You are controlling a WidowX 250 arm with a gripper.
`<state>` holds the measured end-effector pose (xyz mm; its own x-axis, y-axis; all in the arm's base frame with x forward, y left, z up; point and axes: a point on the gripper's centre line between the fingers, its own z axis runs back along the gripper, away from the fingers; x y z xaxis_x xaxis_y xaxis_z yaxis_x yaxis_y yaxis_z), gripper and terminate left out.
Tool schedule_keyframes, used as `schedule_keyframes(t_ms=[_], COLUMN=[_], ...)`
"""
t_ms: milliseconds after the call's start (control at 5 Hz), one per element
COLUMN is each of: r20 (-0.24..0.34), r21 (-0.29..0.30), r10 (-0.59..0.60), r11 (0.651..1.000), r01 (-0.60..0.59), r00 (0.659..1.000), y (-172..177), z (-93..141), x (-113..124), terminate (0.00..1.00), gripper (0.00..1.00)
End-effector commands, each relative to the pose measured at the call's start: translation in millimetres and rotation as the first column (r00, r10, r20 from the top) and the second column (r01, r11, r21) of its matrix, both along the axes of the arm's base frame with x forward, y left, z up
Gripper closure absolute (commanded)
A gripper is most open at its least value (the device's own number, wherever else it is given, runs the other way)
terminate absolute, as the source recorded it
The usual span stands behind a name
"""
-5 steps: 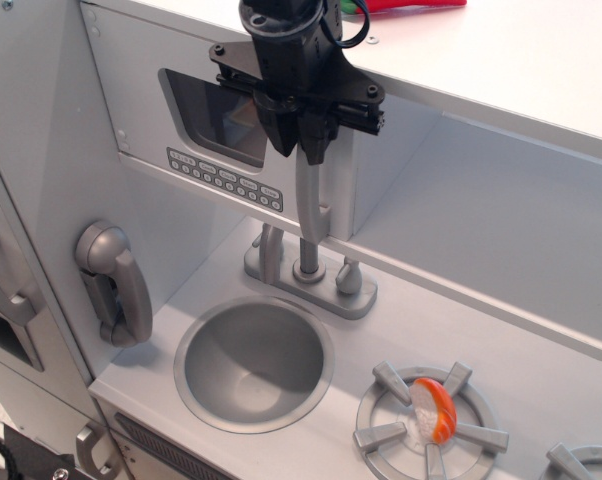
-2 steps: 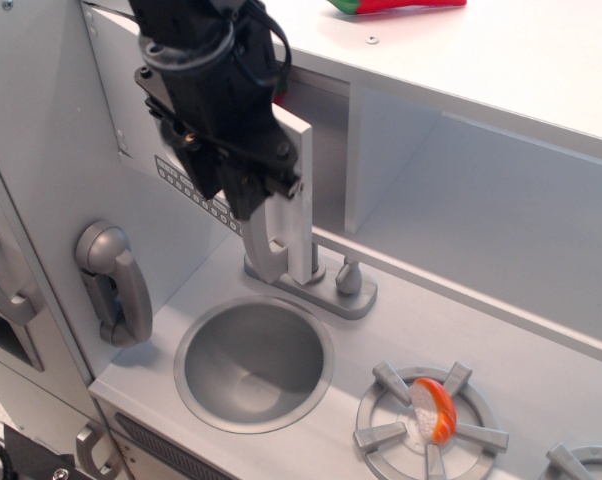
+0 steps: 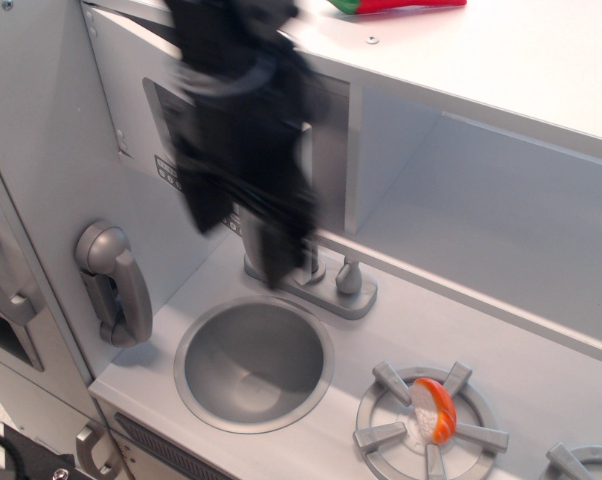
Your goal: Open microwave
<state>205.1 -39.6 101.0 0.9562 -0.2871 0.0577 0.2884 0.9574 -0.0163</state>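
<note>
The microwave (image 3: 131, 70) is the light grey compartment at the upper left. Its door (image 3: 161, 130) stands swung outward, with part of the dark window and the button row (image 3: 165, 166) showing left of the arm. My gripper (image 3: 278, 262) is a black motion-blurred shape in front of the door, with its tip low near the faucet base. The blur hides how the jaws stand. The door's vertical handle is hidden behind the gripper. The open gap of the compartment (image 3: 328, 150) shows right of the door edge.
A grey faucet base (image 3: 326, 290) stands behind a round sink (image 3: 253, 362). A grey telephone handset (image 3: 116, 285) hangs on the left wall. An orange-and-white item (image 3: 431, 410) lies on the burner (image 3: 381, 436). A red object (image 3: 396, 5) lies on the top shelf.
The door went from closed to swung outward to the left. My gripper moved left with the handle, and now it is blurred and lower in front of the door.
</note>
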Motion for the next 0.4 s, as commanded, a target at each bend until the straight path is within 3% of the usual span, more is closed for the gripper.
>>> schedule_keyframes(t_ms=[0, 200], r20=[-0.057, 0.015], r21=[-0.137, -0.122], r10=[0.051, 0.093], r11=[0.989, 0.988], r01=[-0.058, -0.091], r00=[0.997, 0.996], y=[-59, -63], z=[13, 17], x=[40, 58], terminate=[0.00, 0.00], gripper=[0.00, 0.00])
